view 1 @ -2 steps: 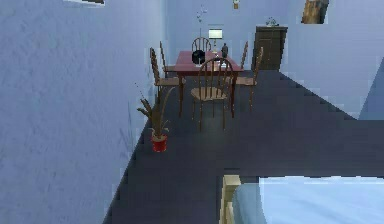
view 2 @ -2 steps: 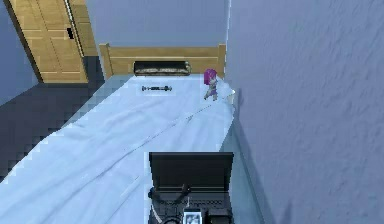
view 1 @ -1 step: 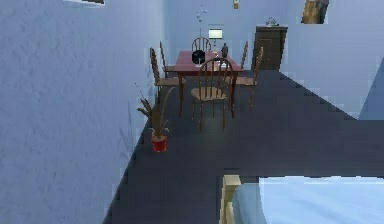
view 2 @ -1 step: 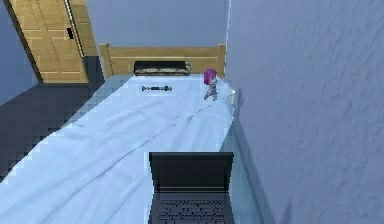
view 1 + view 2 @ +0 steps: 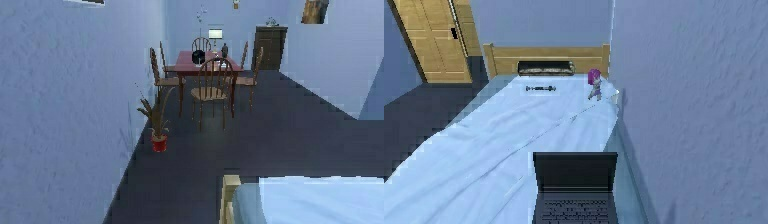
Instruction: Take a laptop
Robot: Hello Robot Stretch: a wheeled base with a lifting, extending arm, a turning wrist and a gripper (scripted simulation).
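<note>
A dark laptop lies with its lid raised on the pale blue bed, at the arm side view's bottom middle, close to the wall on the right. Its screen is black and its keyboard reaches the picture's lower edge. Far ahead in the forward view, a small lamp with a white shade stands just beyond the red dining table.
Wooden chairs ring the table, and a potted plant stands by the left wall. A dark cabinet is at the back. On the bed lie a dumbbell-like dark bar and a small purple-topped figure. Wooden doors stand at the upper left.
</note>
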